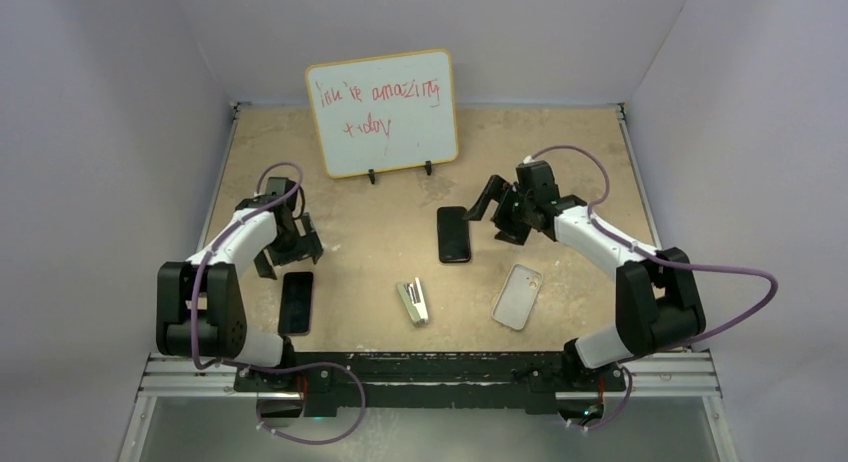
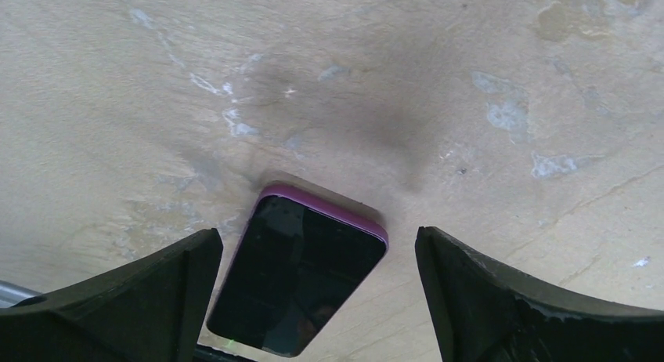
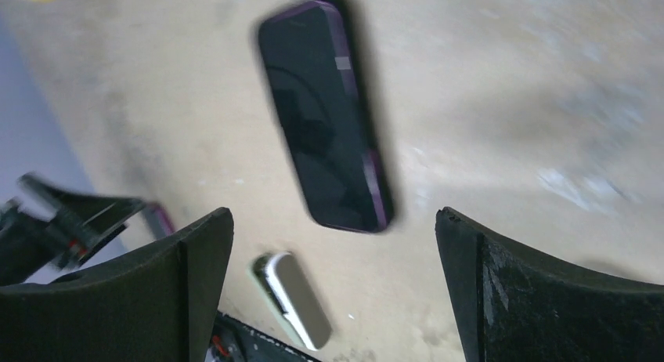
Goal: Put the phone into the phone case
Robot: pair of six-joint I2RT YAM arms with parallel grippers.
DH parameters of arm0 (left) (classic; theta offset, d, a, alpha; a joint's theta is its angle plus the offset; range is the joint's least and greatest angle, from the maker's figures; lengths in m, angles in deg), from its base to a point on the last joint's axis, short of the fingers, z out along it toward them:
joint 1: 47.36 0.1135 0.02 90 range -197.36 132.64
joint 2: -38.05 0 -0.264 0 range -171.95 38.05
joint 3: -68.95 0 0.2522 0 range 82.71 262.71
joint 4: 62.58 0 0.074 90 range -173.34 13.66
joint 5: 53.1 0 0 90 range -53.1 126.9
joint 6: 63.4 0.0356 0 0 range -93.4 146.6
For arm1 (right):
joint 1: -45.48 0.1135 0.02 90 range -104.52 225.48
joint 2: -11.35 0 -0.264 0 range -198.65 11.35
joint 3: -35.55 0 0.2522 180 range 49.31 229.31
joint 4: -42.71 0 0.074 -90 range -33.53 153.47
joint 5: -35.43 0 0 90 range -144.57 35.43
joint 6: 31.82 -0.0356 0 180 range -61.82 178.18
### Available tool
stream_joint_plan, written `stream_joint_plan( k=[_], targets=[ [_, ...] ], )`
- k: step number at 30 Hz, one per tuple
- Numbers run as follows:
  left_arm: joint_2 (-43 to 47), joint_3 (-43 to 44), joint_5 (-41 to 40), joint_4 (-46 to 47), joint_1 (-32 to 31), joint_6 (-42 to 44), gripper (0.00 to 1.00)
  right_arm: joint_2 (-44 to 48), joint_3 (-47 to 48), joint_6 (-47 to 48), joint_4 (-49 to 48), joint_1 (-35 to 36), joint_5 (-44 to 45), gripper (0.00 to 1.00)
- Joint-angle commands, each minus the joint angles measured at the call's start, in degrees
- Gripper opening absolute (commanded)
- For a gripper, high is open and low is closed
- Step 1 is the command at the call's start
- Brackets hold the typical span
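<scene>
The right gripper (image 3: 333, 215) hangs wide open and empty over the purple-edged phone (image 1: 453, 234) at frame centre. The left gripper (image 2: 317, 233), spread just as wide, holds nothing above a second phone (image 1: 297, 302) at lower left. The phone case (image 1: 517, 296) lies lower right, past the stapler (image 1: 413, 302). The danger: that phone lies flat, so closing fingers may skid it rather than pinch.

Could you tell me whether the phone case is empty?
Empty: the phone case looks whitish throughout; the middle phone and left phone lie apart.
</scene>
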Motion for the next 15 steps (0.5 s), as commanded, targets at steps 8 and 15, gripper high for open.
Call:
stream_joint_plan(
  k=[8,15],
  targets=[
    [-1.07,-1.80,6.27,2.50,-0.42,1.56,0.99,4.68,-2.49,-7.49,22.14,0.11,17.54,0.97],
    [-1.69,-1.66,3.72,2.51,-4.49,2.09,0.98,9.54,-8.94,-5.39,20.79,0.27,16.91,0.93]
  ],
)
